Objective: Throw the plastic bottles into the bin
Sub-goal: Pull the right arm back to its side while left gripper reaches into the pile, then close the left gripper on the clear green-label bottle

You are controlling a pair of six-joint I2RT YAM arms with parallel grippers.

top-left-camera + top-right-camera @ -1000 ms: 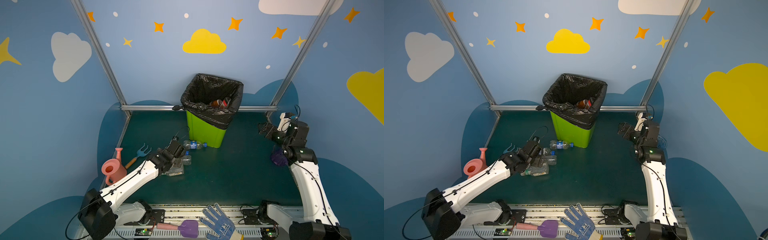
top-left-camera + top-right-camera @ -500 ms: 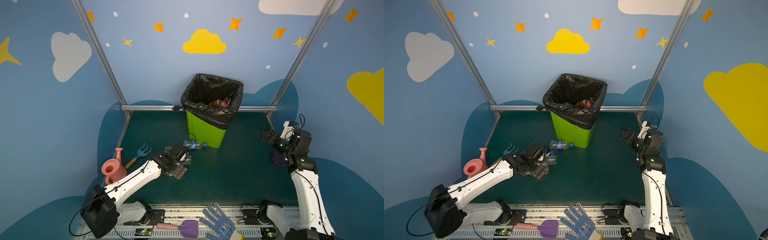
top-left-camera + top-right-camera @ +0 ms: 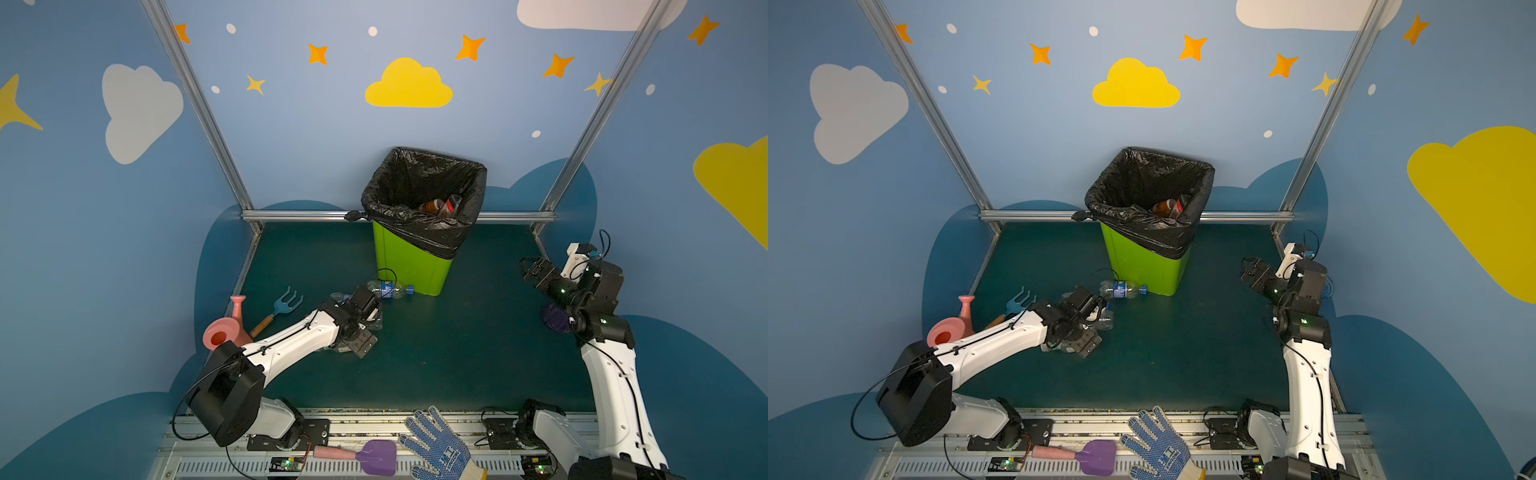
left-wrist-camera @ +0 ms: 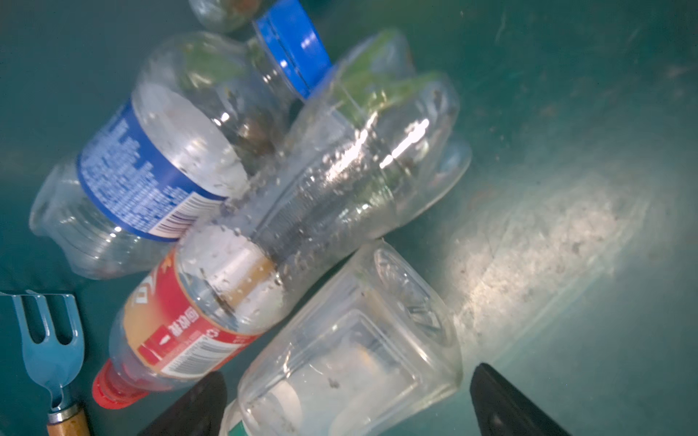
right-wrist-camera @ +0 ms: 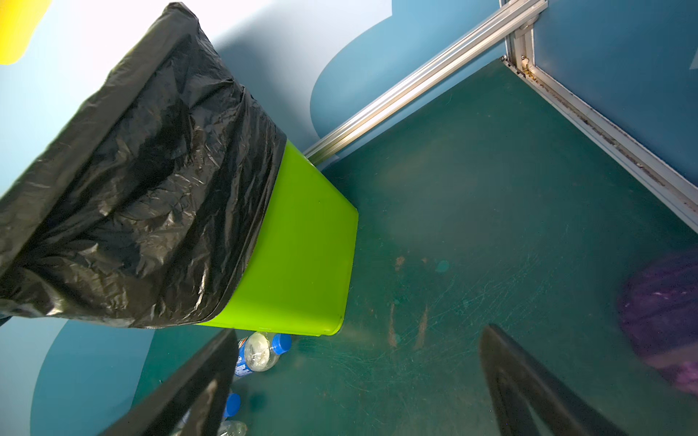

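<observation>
Several clear plastic bottles lie in a heap left of the middle. My left gripper point(image 3: 358, 338) point(image 3: 1083, 340) hangs low over them, open. In the left wrist view its gripper point(image 4: 347, 400) straddles a clear square bottle point(image 4: 351, 347) without touching it. Beside that lie a red-label bottle point(image 4: 211, 294) and a blue-label bottle point(image 4: 151, 177). Another blue-label bottle point(image 3: 388, 289) point(image 3: 1121, 289) point(image 5: 260, 351) lies at the foot of the lime-green bin point(image 3: 411, 266) point(image 3: 1142, 266) point(image 5: 302, 245). Brown bottles point(image 3: 440, 205) point(image 3: 1169, 208) show inside the bin. My right gripper point(image 3: 534, 270) point(image 3: 1252, 268) point(image 5: 355, 377) hovers open and empty at the right.
A pink watering can point(image 3: 226, 330) and a blue hand rake point(image 3: 282, 305) point(image 4: 53, 339) lie left of the heap. A purple vase point(image 3: 555, 318) point(image 5: 661, 313) sits under the right arm. A dotted glove point(image 3: 436, 444) and a purple spade point(image 3: 374, 455) rest on the front rail.
My left gripper has come down and nearer over the bottle heap. The right arm has sunk a little and drawn back to the right. Both grippers stayed open.
</observation>
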